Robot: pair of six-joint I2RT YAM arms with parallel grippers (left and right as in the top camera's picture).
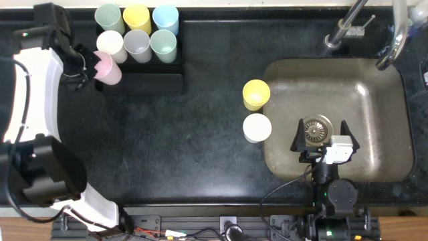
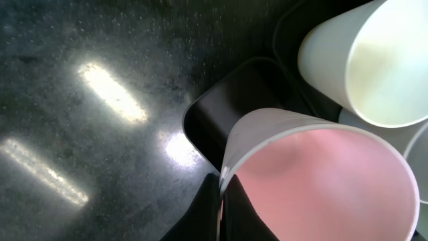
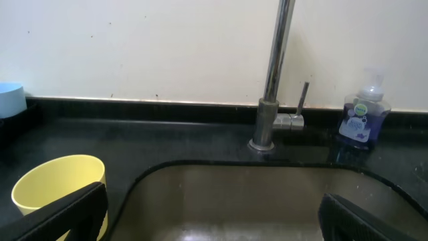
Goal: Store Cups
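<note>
Pink cup (image 1: pixel 107 67) is clamped at its rim by the left gripper (image 1: pixel 90 63). It is tilted with its mouth toward the arm, at the front-left corner of the black rack (image 1: pixel 160 84). I can't tell whether it touches the rack. Open slots run along the rack's front row to the right of it.

Nine cups in all.
- Six stand upright in the rack. The back row holds the green cup (image 1: pixel 109 15), the rack yellow cup (image 1: pixel 137 17) and the blue cup (image 1: pixel 165 17). The middle row holds the cream cup (image 1: pixel 110 45), the grey cup (image 1: pixel 137 43) and the second green cup (image 1: pixel 163 45).
- One is held, the pink.
- Two stand loose and upright on the counter (image 1: pixel 187 147). The loose yellow cup (image 1: pixel 256 94) and the white cup (image 1: pixel 257 127) are close together, just beside the left rim of the sink (image 1: pixel 334 62).

By colour that makes two green, two yellow, one blue, one pink, one cream, one grey and one white.

A wide stretch of dark counter lies between the rack and the loose pair. The rack sits against the counter's back edge.

The right gripper (image 1: pixel 324 137) hangs over the sink near the drain (image 1: pixel 317 127), jaws spread wide and holding nothing. One faucet (image 1: pixel 348 27) stands at the sink's back rim, with one soap bottle (image 3: pixel 364 117) beside it.
</note>
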